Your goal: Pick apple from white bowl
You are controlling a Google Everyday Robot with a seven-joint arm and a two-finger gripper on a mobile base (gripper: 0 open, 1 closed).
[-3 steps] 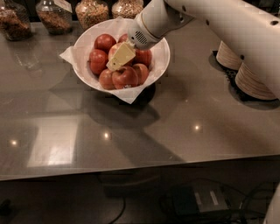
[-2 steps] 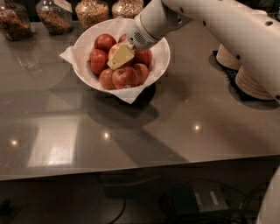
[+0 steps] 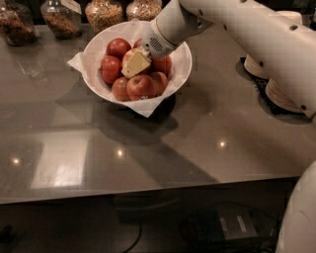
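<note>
Glass jars (image 3: 61, 17) stand cut off along the counter's (image 3: 163, 148) far edge, left of the white bowl (image 3: 94, 45). In it the apple (image 3: 127, 55) lies among darker red apples (image 3: 140, 86), mostly hidden. The white arm (image 3: 247, 24) reaches in from the upper right and slants down, its gripper (image 3: 136, 64) low over that apple; whether it grasps cannot be told.

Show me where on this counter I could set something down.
The wide counter stretch in front of the white bowl, out to the near edge, is bare, as is the strip between it and the stacked tan bowls. Crowded: the jars along the back, and the bowl itself, where the end effector sits among apples.
</note>
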